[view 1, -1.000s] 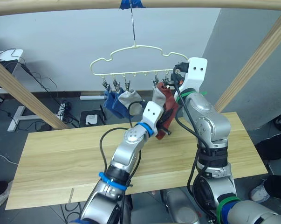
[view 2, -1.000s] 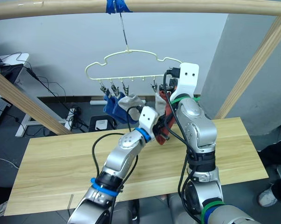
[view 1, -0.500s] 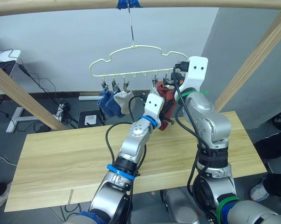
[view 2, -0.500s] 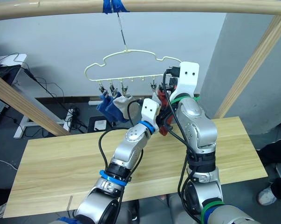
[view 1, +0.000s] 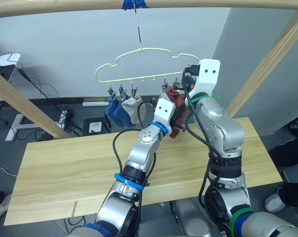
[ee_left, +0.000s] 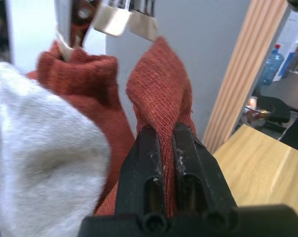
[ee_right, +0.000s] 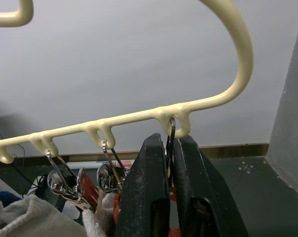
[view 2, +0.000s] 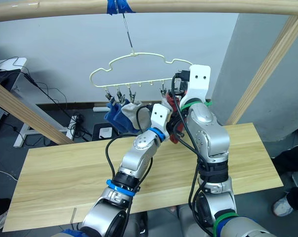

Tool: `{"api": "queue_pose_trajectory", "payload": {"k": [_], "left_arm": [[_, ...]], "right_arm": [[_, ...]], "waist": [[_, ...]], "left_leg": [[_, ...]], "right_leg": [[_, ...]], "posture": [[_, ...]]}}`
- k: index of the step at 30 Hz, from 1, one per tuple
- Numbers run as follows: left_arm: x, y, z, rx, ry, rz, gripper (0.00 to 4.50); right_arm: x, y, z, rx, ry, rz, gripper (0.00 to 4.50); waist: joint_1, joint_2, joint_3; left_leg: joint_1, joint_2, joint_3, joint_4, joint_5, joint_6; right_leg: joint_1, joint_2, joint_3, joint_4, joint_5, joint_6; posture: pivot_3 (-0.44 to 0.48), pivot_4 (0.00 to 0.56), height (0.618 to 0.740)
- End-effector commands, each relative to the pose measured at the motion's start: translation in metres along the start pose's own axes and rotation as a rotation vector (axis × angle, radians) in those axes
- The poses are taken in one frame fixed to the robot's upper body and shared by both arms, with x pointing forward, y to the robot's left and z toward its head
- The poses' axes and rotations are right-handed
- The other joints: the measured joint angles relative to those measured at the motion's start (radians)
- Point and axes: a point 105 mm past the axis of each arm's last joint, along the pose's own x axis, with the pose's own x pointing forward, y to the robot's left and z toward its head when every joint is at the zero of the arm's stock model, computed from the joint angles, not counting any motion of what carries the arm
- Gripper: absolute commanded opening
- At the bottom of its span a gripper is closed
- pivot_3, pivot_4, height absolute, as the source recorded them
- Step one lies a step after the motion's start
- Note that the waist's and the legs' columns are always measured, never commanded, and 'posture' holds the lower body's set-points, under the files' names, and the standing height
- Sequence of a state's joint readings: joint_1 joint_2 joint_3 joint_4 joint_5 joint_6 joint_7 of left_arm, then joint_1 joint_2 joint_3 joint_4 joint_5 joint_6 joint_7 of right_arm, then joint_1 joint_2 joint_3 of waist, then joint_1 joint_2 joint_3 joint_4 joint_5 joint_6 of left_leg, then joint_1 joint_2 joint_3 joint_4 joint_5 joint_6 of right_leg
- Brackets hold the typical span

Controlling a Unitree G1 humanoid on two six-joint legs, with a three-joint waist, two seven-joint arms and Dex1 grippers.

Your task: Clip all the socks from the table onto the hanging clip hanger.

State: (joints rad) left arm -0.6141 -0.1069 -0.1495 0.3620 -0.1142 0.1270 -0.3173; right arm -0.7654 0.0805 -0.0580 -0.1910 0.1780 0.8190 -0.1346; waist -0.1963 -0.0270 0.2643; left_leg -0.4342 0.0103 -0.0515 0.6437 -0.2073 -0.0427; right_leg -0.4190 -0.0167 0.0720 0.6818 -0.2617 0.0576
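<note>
1. Head views: the clip hanger hangs from a wooden pole above the bare table; grey wall behind.
2. Left wrist: my left gripper pinches a rust-red sock.
3. Right wrist: my right gripper squeezes a metal clip.

On the clip hanger hang perhaps six socks: two blue, two grey, two red.

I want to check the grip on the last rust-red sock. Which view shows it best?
The left wrist view: the left gripper pinches the rust-red sock just below a clip. In the head views, the arms mostly hide that sock.
</note>
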Motion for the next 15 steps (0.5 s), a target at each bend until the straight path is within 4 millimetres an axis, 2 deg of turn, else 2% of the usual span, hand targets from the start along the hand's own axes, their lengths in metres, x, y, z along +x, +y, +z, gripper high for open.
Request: {"api": "queue_pose_trajectory", "payload": {"k": [1, 15], "left_arm": [[0.002, -0.008, 0.015, 0.004, -0.055, -0.017, 0.01], [0.004, -0.006, 0.025, 0.004, -0.099, 0.008, 0.01]], "right_arm": [[-0.004, 0.005, 0.018, -0.005, -0.077, 0.017, 0.0], [-0.004, 0.005, 0.016, -0.007, -0.07, 0.017, 0.0]], "waist": [[0.0, 0.0, 0.0], [0.0, 0.0, 0.0]], "left_leg": [[0.0, 0.0, 0.0, 0.0, 0.0, 0.0], [0.0, 0.0, 0.0, 0.0, 0.0, 0.0]], "right_leg": [[0.0, 0.0, 0.0, 0.0, 0.0, 0.0], [0.0, 0.0, 0.0, 0.0, 0.0, 0.0]], "posture": [[-0.256, 0.217, 0.74], [-0.251, 0.219, 0.74]]}}
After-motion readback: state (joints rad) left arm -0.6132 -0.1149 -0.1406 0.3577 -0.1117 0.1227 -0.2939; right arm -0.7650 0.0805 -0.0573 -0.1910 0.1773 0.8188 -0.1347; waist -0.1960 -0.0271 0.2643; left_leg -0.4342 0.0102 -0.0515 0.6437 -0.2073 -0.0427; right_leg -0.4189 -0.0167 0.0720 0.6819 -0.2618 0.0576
